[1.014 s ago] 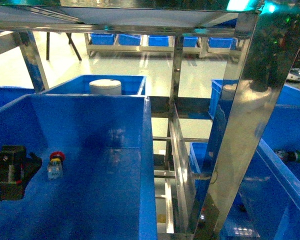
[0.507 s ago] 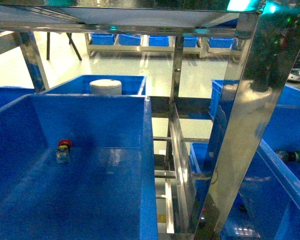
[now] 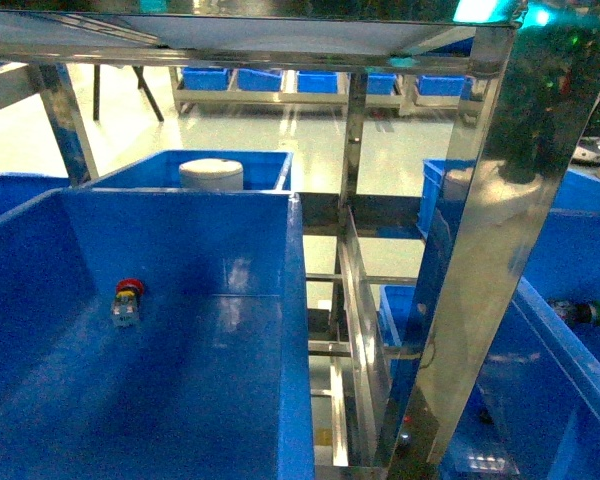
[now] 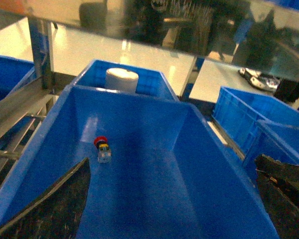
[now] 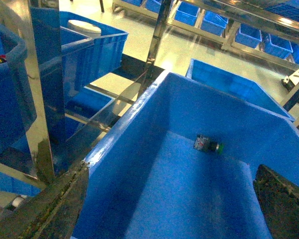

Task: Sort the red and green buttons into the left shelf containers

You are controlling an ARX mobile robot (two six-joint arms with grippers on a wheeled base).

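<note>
The red button (image 3: 127,300) lies on the floor of the left blue container (image 3: 296,330), near its far wall; the left wrist view shows this button (image 4: 103,148) too. My left gripper (image 4: 172,209) hangs open above that container (image 4: 189,107), short of the button, with nothing between its fingers (image 4: 55,209). The green button (image 5: 208,145) lies on its side in another blue container (image 5: 139,124), seen at the head view's right edge as the green button (image 3: 582,312). My right gripper (image 5: 164,209) is open above it, empty. Neither gripper shows in the head view.
Shiny steel posts of the shelf (image 3: 500,230) stand between the two bins, with a rail overhead. A white tub (image 3: 211,173) sits in a blue bin behind the left container. More blue bins line a rack at the far back (image 3: 310,82).
My left gripper, beside the red button a second ago, has drawn back out of the head view. The red button now lies slightly further back and right.
</note>
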